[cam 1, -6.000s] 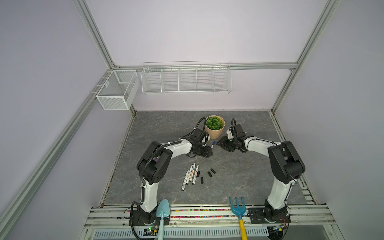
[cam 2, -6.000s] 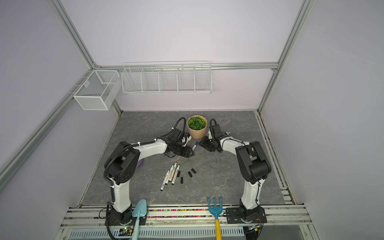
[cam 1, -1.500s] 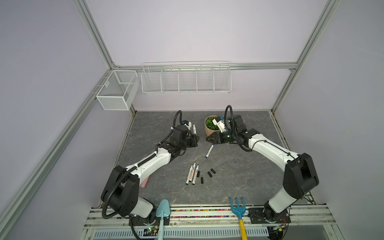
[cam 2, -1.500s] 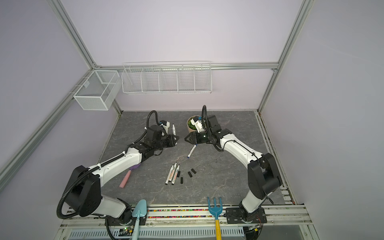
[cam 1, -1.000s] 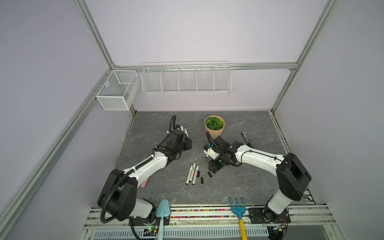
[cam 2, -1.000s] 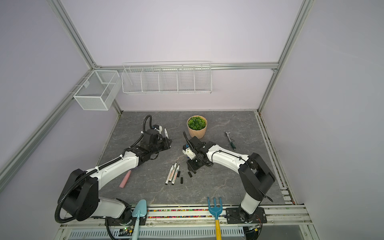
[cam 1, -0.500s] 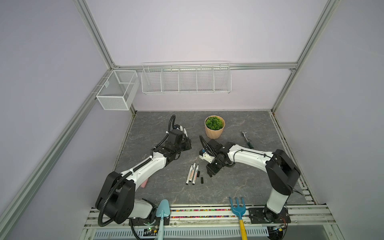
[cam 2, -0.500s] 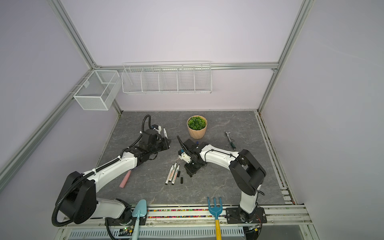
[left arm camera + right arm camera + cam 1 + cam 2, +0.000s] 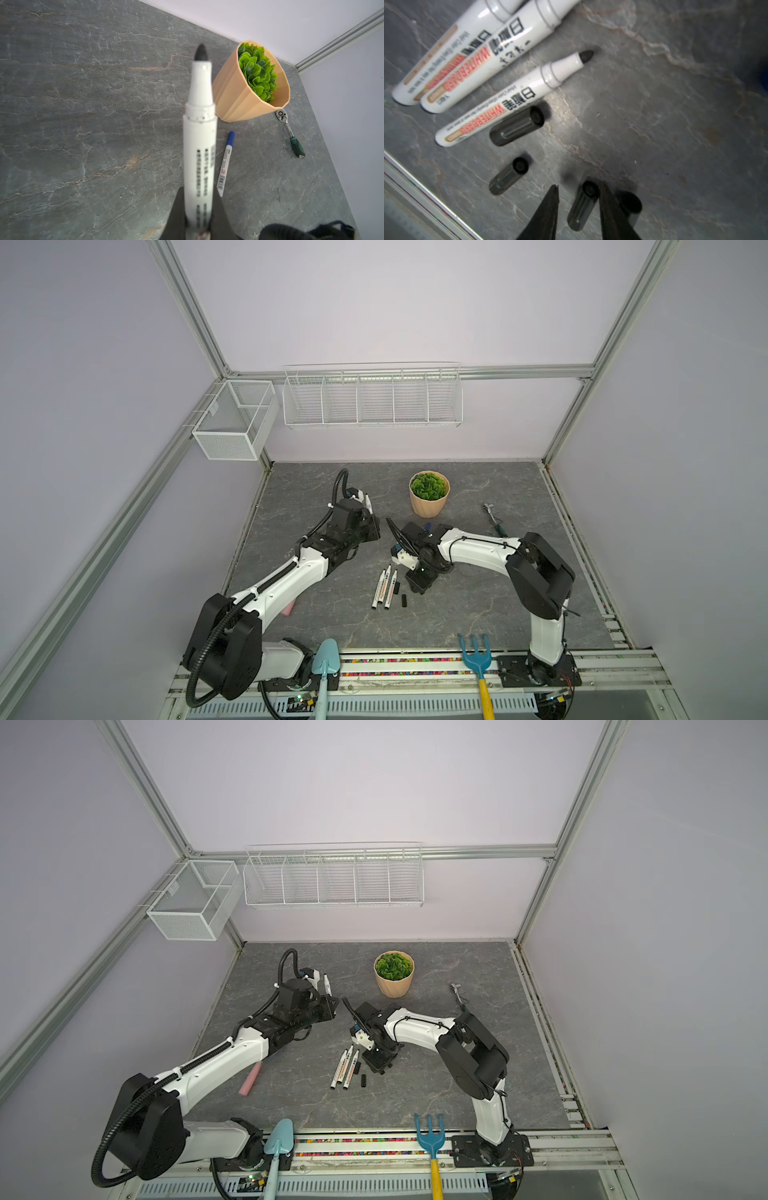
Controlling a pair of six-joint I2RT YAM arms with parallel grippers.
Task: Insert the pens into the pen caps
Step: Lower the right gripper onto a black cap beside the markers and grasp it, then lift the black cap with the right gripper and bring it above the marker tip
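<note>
The held pen is blurred, its rear hidden by fingers

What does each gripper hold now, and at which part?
The left gripper holds a black-tipped pen by its labelled barrel, far from the tip. The right gripper holds nothing: its open jaws straddle a black cap.

Three uncapped white pens lie side by side, black caps loose beside them; a fourth pen is held aloft, tip bare; the blue pen lies capped
</note>
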